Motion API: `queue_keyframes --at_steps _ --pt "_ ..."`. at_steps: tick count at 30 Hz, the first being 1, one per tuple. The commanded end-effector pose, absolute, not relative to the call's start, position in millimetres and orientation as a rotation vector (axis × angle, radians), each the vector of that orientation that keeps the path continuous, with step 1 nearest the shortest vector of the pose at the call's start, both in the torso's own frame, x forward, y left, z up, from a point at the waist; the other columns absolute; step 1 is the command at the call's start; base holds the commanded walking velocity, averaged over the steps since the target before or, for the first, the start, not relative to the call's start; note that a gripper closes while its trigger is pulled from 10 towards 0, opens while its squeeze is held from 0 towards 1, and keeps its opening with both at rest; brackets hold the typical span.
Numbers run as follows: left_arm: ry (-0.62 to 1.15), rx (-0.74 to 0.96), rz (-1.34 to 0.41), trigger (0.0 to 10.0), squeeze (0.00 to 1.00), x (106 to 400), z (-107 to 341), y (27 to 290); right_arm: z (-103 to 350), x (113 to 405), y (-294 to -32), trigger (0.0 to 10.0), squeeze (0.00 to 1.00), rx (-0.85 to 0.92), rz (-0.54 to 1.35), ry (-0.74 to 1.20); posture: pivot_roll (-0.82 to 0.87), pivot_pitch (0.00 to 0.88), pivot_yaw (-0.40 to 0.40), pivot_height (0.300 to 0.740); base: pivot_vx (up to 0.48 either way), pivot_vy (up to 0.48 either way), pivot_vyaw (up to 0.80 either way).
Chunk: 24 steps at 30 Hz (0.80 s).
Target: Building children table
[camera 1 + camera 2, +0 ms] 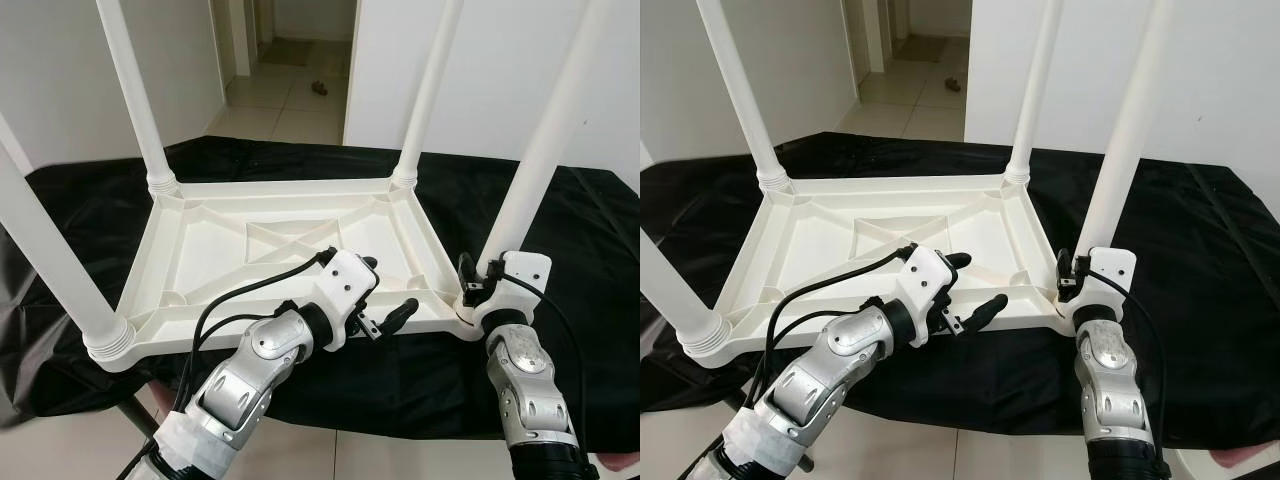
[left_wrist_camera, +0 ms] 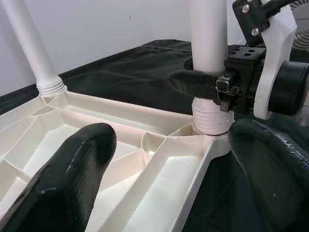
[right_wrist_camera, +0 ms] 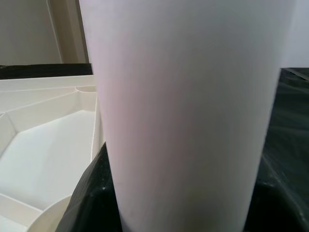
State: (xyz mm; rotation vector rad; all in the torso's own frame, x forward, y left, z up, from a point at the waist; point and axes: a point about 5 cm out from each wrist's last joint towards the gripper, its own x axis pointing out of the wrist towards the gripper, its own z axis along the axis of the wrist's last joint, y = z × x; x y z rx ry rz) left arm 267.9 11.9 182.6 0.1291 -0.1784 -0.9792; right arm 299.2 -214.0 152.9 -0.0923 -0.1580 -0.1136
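The white plastic children's table top (image 1: pixel 270 250), ribbed on its underside, was laid upside down on a black cloth (image 1: pixel 590 260) across the middle of the head views, with four white round plastic legs (image 1: pixel 135 90) standing upright from its corners and running out of the top of the frame. Its long axis ran from left to right.

The right gripper (image 1: pixel 478 284) was seen at the lower right of the frame, closed around the base of the near right leg (image 1: pixel 545 140), just above its threaded collar. The left gripper (image 1: pixel 385 295) was held at lower centre over the near edge of the top, its black fingers (image 2: pixel 72 174) spread apart and holding nothing.

The left wrist view showed the ribs at close range and one right finger pressed against the leg. In the right wrist view the gripped leg (image 3: pixel 188 111) was seen very close, with the fingers showing on either side of it.
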Motion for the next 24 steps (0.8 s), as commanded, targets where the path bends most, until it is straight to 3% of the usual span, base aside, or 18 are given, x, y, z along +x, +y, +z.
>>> queue_keyframes --at_steps 1,12,24 --pt "-0.181 0.136 -1.034 10.0 0.0 265 185 11 145 300 -211 10.0 0.0 -0.084 -0.091 -0.125 0.03 0.004 0.002 0.74 0.0 0.0 0.0" --pt "-0.17 0.131 -1.032 10.0 0.0 264 186 14 123 290 -226 10.0 0.0 -0.05 -0.128 -0.078 0.03 0.029 0.014 0.74 0.0 0.0 0.0" --pt "-0.162 0.132 -1.036 10.0 0.0 265 190 18 117 274 -205 10.0 0.0 -0.15 -0.021 -0.207 0.04 0.049 0.048 0.74 0.0 0.0 0.0"
